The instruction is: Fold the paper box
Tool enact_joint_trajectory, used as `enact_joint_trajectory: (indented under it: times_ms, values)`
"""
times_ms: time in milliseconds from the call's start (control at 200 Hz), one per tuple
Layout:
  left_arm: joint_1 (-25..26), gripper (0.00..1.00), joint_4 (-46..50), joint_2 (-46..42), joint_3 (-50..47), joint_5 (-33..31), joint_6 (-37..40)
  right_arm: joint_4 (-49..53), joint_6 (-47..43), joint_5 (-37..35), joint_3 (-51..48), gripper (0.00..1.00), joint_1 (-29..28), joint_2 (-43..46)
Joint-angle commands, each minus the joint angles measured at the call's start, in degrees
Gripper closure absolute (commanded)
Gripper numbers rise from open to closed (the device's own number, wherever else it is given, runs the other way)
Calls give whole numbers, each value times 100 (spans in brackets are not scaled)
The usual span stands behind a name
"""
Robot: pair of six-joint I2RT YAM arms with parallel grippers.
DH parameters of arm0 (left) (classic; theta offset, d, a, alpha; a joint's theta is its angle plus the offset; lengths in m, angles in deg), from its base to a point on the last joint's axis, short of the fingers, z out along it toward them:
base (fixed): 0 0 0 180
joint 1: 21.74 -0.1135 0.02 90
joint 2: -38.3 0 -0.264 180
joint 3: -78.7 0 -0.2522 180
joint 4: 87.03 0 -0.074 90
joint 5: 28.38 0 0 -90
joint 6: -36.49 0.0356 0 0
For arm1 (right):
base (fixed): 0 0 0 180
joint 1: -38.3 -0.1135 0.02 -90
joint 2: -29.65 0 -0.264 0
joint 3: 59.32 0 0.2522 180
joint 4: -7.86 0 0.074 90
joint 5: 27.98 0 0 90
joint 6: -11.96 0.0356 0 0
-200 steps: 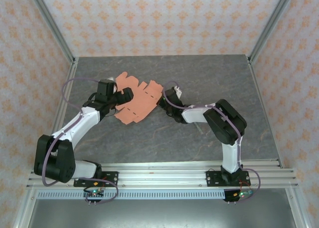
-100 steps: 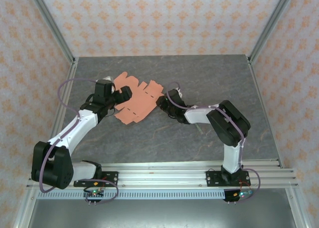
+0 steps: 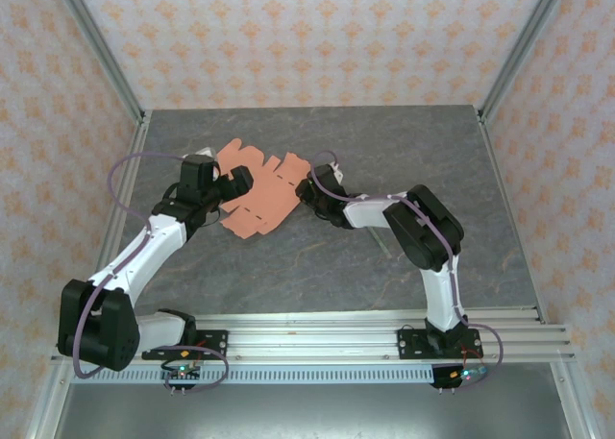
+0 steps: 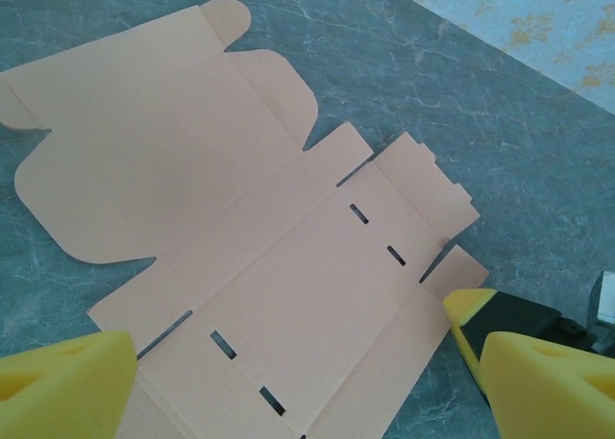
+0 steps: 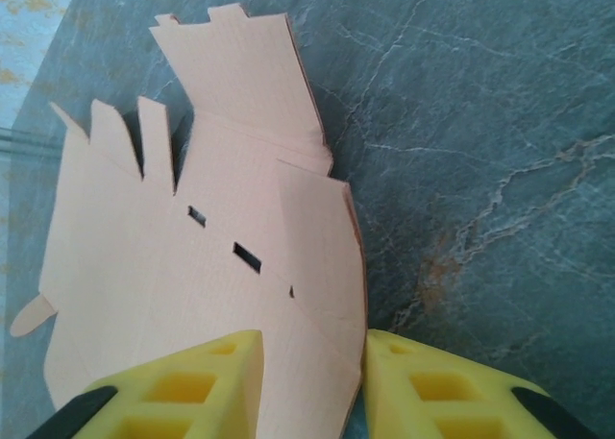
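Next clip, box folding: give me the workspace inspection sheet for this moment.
Surface: grey marbled table.
Job's things: paper box, a flat, unfolded die-cut sheet with slots and tabs, lying somewhat left of the table's centre.
Clutter: thin grey stick, right of the sheet; too small to tell more.
Grippers: left gripper open, fingers wide apart over one edge of the sheet; right gripper has its fingers close together astride the other edge, but it is unclear whether they pinch it.
Cables: purple cables looped along the arms.
Surroundings: patterned walls, aluminium frame.
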Motion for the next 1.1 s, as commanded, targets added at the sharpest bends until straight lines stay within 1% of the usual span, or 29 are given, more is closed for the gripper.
enact_joint_trajectory:
  times_ms: [0, 190, 255, 375, 475, 535, 601, 671, 726, 836, 886, 936, 1006, 1096]
  values:
    - [24, 7, 119, -139, -88, -115, 36, 209, -83, -270, 211, 70, 27, -161]
    - [24, 7, 117, -148, -87, -108, 35, 141, 32, -313, 282, 69, 40, -318]
    - [19, 7, 121, -151, -93, -116, 33, 4, 32, -300, 294, 72, 44, -366]
    - [22, 7, 107, -142, -90, -148, 29, -189, -19, -243, 398, 82, 76, -456]
    - [22, 7, 67, -164, -111, -209, 70, -356, -378, -40, 393, 95, 211, -330]
    - [24, 7, -14, -228, -137, -274, 131, -418, -882, 111, 306, 100, 313, -82]
    - [21, 7, -266, -341, -198, -262, 260, -202, -1632, 414, 278, 100, 451, 246]
    - [18, 8, -592, -455, -264, -274, 400, 294, -2485, 1068, 385, 100, 663, 574]
    - [27, 8, -866, -528, -287, -239, 559, 887, -3069, 1609, 500, 100, 887, 834]
    - [133, 10, -1485, -603, -255, -94, 1103, 1931, -4323, 2659, 694, 100, 1303, 1390]
    - [197, 10, -1653, -541, -112, 103, 1455, 2592, -4910, 2968, 914, 100, 1435, 1569]
    - [248, 10, -1583, -405, 199, 324, 1811, 3290, -5512, 3177, 1195, 100, 1523, 1708]
    - [303, 11, -1263, -97, 755, 778, 2360, 4013, -6197, 3349, 1499, 100, 1589, 1878]
    - [386, 12, -640, 322, 1512, 1494, 3361, 4653, -6875, 3480, 1790, 100, 1626, 2088]
